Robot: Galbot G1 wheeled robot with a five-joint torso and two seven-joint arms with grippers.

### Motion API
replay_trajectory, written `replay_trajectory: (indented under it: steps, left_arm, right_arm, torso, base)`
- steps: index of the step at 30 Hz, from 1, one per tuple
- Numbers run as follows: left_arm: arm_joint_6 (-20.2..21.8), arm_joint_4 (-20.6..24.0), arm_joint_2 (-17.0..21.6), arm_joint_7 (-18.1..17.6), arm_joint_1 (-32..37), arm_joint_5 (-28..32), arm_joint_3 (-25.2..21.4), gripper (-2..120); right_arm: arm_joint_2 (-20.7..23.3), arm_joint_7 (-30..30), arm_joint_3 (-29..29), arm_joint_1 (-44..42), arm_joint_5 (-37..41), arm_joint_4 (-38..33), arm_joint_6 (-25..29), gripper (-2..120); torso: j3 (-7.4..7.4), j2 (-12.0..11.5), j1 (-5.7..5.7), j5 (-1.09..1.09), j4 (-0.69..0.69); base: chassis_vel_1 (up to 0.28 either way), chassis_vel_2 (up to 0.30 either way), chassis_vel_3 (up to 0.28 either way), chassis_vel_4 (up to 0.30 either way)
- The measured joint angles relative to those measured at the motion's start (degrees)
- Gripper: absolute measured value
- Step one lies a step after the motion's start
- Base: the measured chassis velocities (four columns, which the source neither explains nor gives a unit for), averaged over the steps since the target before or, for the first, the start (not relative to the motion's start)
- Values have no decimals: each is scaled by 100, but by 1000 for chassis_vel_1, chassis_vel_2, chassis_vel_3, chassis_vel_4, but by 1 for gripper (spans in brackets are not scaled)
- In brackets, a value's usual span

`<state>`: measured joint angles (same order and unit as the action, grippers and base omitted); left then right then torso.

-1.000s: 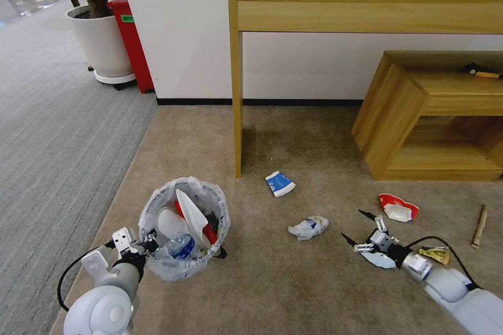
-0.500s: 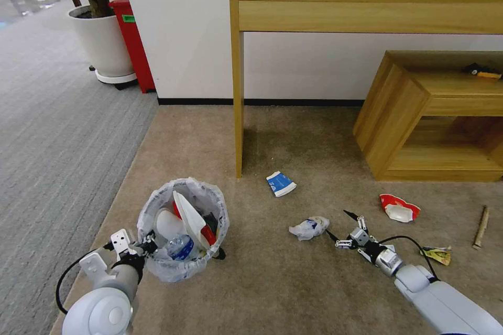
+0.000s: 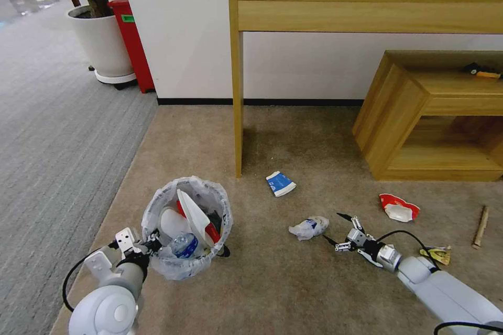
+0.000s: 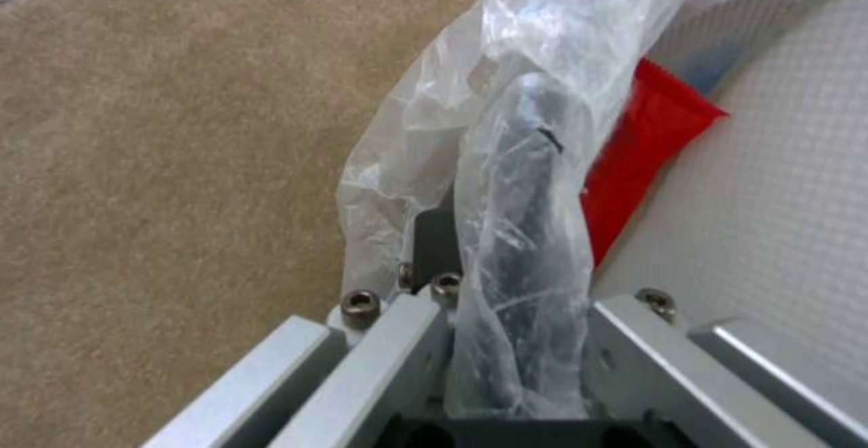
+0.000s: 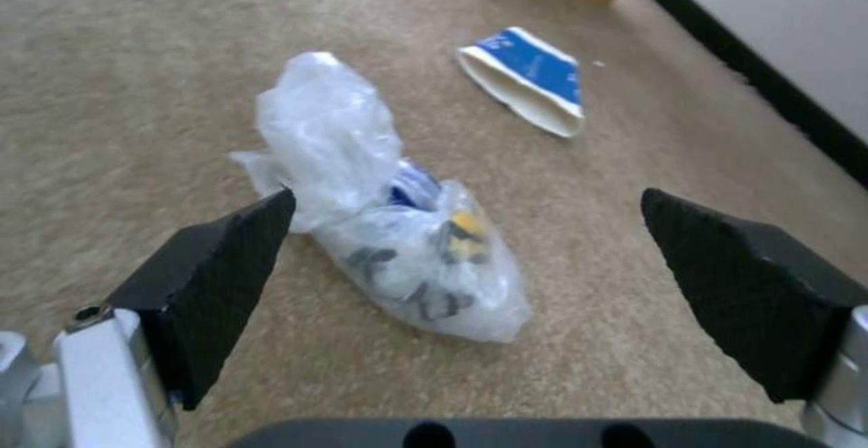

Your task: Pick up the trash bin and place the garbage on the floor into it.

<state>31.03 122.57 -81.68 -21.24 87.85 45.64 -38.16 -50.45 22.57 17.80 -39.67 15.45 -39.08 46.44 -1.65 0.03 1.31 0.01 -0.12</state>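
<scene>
The trash bin (image 3: 157, 264), white with a crinkled whitish bag over its rim, is held up over the beige floor (image 3: 272, 282) at the lower left. It holds a white slipper (image 3: 193, 215), a bottle (image 3: 184, 245) and red litter. My left gripper (image 3: 150, 244) is shut on the bin's near rim; in the left wrist view the bagged rim (image 4: 520, 231) sits between the jaws. My right gripper (image 3: 331, 226) is open, low over the floor, just right of a crumpled plastic bag of garbage (image 3: 309, 227). In the right wrist view that bag (image 5: 398, 258) lies just ahead of the open fingertips (image 5: 226, 265).
A blue-white carton (image 3: 280, 183) lies near the table leg (image 3: 238, 115). A red-white cup (image 3: 399, 207), a yellow wrapper (image 3: 437, 255) and a wooden stick (image 3: 480, 227) lie to the right. A low wooden shelf (image 3: 435, 115) stands at the right, a white plant pot (image 3: 102, 44) at the far left.
My right gripper has moved left across the floor, from beside the yellow wrapper up to the plastic bag, staying open. The bin in my left gripper has shifted slightly right.
</scene>
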Motion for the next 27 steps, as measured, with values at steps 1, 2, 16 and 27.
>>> replay_trajectory:
  steps: [1, 2, 16, 27]
  left_arm:
    - [-1, 9, -18, 3, -7, 0, 0, 0]
    - [-4, 26, -30, 3, -9, 0, -3, 0]
    - [-28, 261, -95, 31, 75, 6, -98, 0]
    - [-54, 336, -102, 65, 140, 19, -153, 0]
  right_arm:
    - [3, 108, 75, 76, 13, 39, 1, 98]
    - [-2, 154, 133, 119, 45, 65, 1, 98]
    - [-438, 647, 426, 507, 40, 882, 2, 96]
    - [-924, 710, 575, 732, -132, 1484, 2, 97]
  torso:
    - [0, 0, 0, 0, 0]
    - [0, 0, 0, 0, 1]
    - [0, 0, 0, 1, 0]
    - [0, 0, 0, 0, 1]
  base:
    - [0, 0, 0, 0]
    - [0, 0, 0, 0]
    - [0, 0, 0, 0]
    - [0, 0, 0, 0]
